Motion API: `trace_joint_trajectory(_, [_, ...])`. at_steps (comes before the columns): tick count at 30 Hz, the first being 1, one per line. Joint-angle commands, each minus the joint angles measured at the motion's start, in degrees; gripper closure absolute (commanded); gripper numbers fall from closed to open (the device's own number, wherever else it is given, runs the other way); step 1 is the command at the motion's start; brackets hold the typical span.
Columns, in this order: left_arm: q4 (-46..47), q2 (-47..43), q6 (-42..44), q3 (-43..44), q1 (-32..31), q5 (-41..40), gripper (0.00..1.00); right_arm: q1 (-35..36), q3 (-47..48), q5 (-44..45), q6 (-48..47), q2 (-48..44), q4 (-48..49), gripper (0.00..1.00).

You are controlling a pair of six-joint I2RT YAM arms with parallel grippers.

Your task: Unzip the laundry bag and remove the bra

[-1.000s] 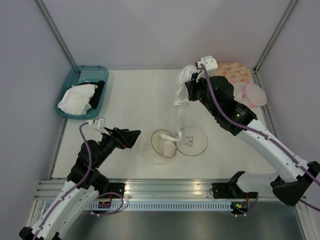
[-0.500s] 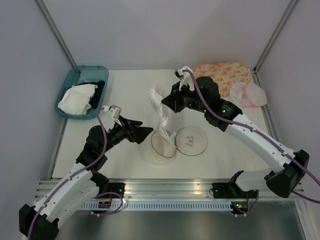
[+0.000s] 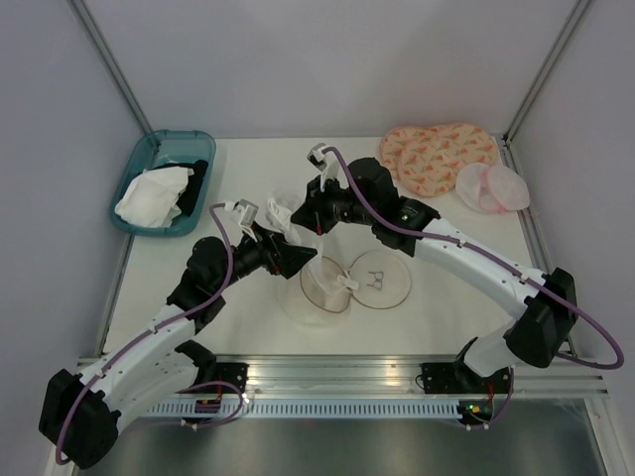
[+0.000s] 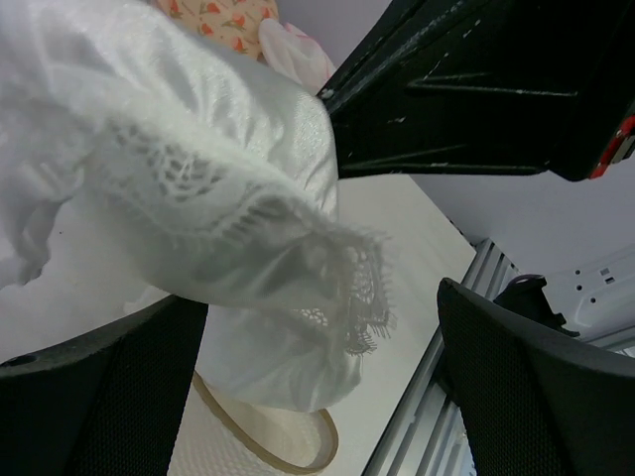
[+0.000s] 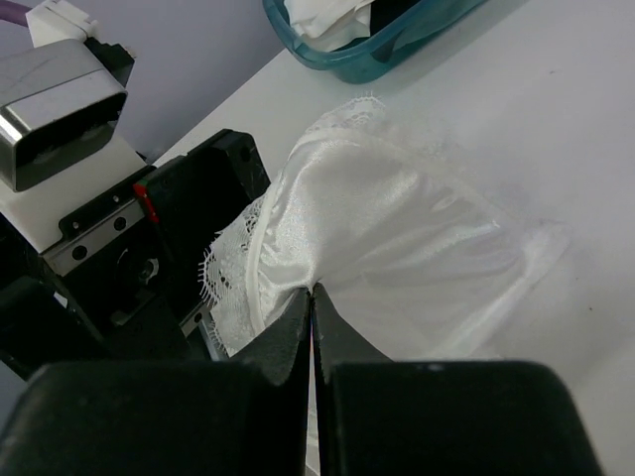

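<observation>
The laundry bag (image 3: 382, 279) lies unzipped at the table's middle, its two round halves spread flat, tan rim (image 4: 266, 451) showing and the bra icon up. The bra (image 3: 282, 211), white satin with a lace edge (image 4: 208, 188), hangs in the air over the left half of the bag. My right gripper (image 3: 301, 222) is shut on it, pinching the fabric between its fingertips (image 5: 313, 294). My left gripper (image 3: 296, 260) stands open just beneath, and the bra's lower fold (image 5: 397, 228) hangs between its two fingers (image 4: 536, 397) without being pinched.
A teal bin (image 3: 139, 164) at the back left holds a white cloth and a black cloth. A pink-orange patterned pad (image 3: 437, 151) and a pale pink mesh pair (image 3: 491, 186) lie at the back right. A metal rail (image 3: 337, 372) runs along the near edge.
My right arm has swung from the back right to the table's middle-left, carrying the bra with it. My left arm has reached forward and right until its open fingers flank the hanging bra.
</observation>
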Motion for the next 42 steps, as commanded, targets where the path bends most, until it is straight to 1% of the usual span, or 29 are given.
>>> trace_joint_trajectory(1, [3.5,0.7,0.4,3.5,-1.0,-0.3,0.00,1.4,4.4,1.3,1.2,1.8,4.2,1.00])
trace_joint_trajectory(4, [0.4,1.5,0.9,4.5,-1.2,-2.7,0.01,2.7,5.6,1.4,1.3,3.0,4.9,1.00])
trace_joint_trajectory(6, [-1.7,1.9,1.3,5.3,-1.2,-3.6,0.11,3.6,6.5,1.3,1.1,3.5,4.9,1.00])
trace_joint_trajectory(7, [-2.4,2.0,1.8,5.5,-1.2,-4.0,0.23,3.9,6.7,1.3,1.1,3.7,4.7,1.00])
trace_joint_trajectory(9, [-3.4,2.0,2.3,6.1,-1.2,-4.6,0.38,4.2,6.7,1.3,0.9,3.6,4.5,1.00])
trace_joint_trajectory(10, [-3.7,2.0,2.4,6.2,-1.2,-5.1,0.57,4.2,6.7,1.4,0.7,3.1,4.3,1.00])
trace_joint_trajectory(12, [-4.4,1.7,2.4,6.2,-1.2,-7.1,0.79,4.2,6.3,2.1,0.5,2.5,3.9,1.00])
trace_joint_trajectory(13, [-4.5,1.5,2.3,6.0,-1.2,-7.5,0.94,4.2,6.1,2.2,0.5,2.0,3.8,1.00])
trace_joint_trajectory(14, [-4.5,1.4,2.2,6.0,-1.2,-7.9,0.98,4.2,5.7,2.2,0.4,1.7,3.3,1.00])
trace_joint_trajectory(16, [-4.5,1.0,2.1,5.8,-1.2,-8.4,0.98,4.2,5.0,2.7,0.0,0.8,2.7,0.99])
trace_joint_trajectory(18, [-5.0,0.5,2.2,5.8,-1.2,-8.7,0.98,4.2,4.4,6.1,-0.3,-0.8,2.5,0.99])
trace_joint_trajectory(19, [-5.2,0.2,2.2,5.8,-1.2,-9.0,0.98,4.1,4.0,8.2,-0.8,-1.5,1.9,0.93])
trace_joint_trajectory(20, [-5.5,0.1,2.4,5.7,-1.2,-9.6,0.98,4.2,3.9,10.1,-1.2,-2.2,1.4,0.62])
trace_joint_trajectory(21, [-5.9,-0.3,2.6,5.8,-1.2,-10.1,0.98,4.2,3.9,15.3,-1.6,-3.7,0.8,0.47])
trace_joint_trajectory(22, [-6.8,-0.8,2.7,5.8,-1.2,-10.6,0.98,4.1,3.9,17.7,-1.6,-4.5,-0.4,0.36])
trace_joint_trajectory(23, [-7.1,-1.2,3.1,5.8,-1.2,-12.0,0.98,3.9,4.0,19.0,-1.6,-5.2,-1.1,0.22])
trace_joint_trajectory(24, [-7.5,-1.5,3.4,5.8,-1.2,-12.8,0.98,3.7,4.1,23.6,-2.1,-6.8,-1.8,0.17])
trace_joint_trajectory(25, [-8.6,-2.0,3.6,6.0,-1.1,-13.9,0.98,3.5,3.9,25.6,-2.5,-7.7,-3.3,0.14])
trace_joint_trajectory(26, [-9.0,-2.2,4.1,6.5,-1.1,-16.1,0.98,3.3,3.8,27.8,-2.8,-8.6,-4.2,0.07])
trace_joint_trajectory(28, [-9.8,-2.4,5.0,7.6,-1.0,-18.1,0.98,3.1,3.1,32.4,-3.9,-11.2,-6.6,0.06])
trace_joint_trajectory(29, [-11.1,-2.0,6.2,9.5,-0.8,-20.2,0.98,3.1,2.7,33.5,-4.0,-12.3,-7.3,0.05])
trace_joint_trajectory(31, [-12.2,-1.2,7.9,12.0,-0.1,-21.6,0.98,3.0,0.1,35.3,-4.4,-15.9,-8.1,0.05])
trace_joint_trajectory(33, [-14.0,0.9,10.0,16.8,2.1,-22.9,0.98,3.0,-1.6,35.9,-4.3,-19.6,-8.7,0.04])
trace_joint_trajectory(37, [-16.0,5.2,10.8,27.0,9.1,-22.0,0.98,3.0,-6.8,36.1,-3.6,-24.6,-10.2,0.04])
trace_joint_trajectory(38, [-16.3,6.1,10.5,28.7,12.3,-20.1,0.98,3.0,-7.5,36.0,-3.1,-26.2,-10.5,0.04])
trace_joint_trajectory(39, [-17.2,8.2,10.6,30.5,13.7,-20.1,0.98,3.0,-9.0,35.9,-2.9,-26.8,-10.8,0.04])
trace_joint_trajectory(40, [-17.9,9.2,11.1,32.2,14.6,-20.4,0.98,3.0,-9.7,35.8,-2.7,-27.4,-11.1,0.04])
trace_joint_trajectory(41, [-19.0,10.4,12.6,36.1,16.2,-21.5,0.98,3.1,-10.3,35.6,-2.4,-27.9,-11.4,0.04])
trace_joint_trajectory(42, [-19.8,11.3,13.4,37.9,17.0,-23.5,0.98,3.0,-11.0,34.8,-1.7,-28.8,-11.5,0.04])
